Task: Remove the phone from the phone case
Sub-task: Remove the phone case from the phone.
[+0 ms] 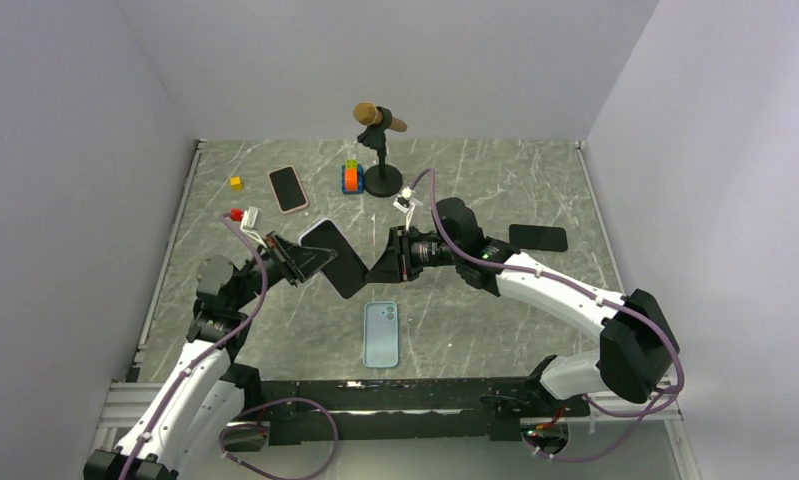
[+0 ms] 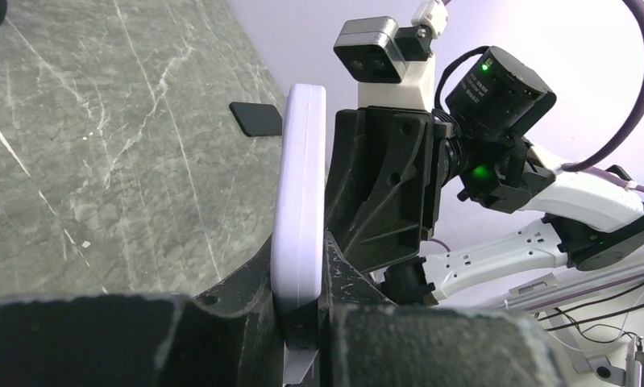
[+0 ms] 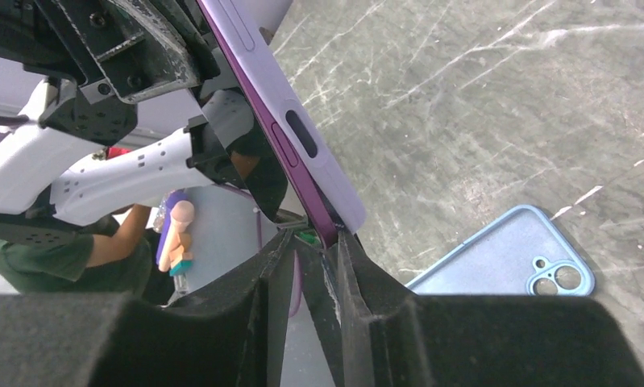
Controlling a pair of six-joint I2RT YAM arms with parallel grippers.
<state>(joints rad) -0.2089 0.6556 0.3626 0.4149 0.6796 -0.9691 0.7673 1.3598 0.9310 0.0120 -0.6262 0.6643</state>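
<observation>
The left gripper [image 2: 299,300] is pressed together on one end of the lilac case [image 2: 299,185], pinching it edge-on. The phone [image 1: 335,258] sits in that case, dark screen up, held in the air above the middle of the table [image 1: 495,180], between the two arms. The right gripper [image 3: 318,256] meets it from the right. Its fingers stand close on either side of the phone's free corner, but I cannot tell whether they bite yet.

The step in hand looks like prising that corner loose. To do it well, the right fingers should catch the case lip alone, not lip and phone together, and roll it back off the corner. The left should hold steady, not twist. Keep it low over the table, left of the blue case [image 3: 496,258], in case the phone slips out.
</observation>
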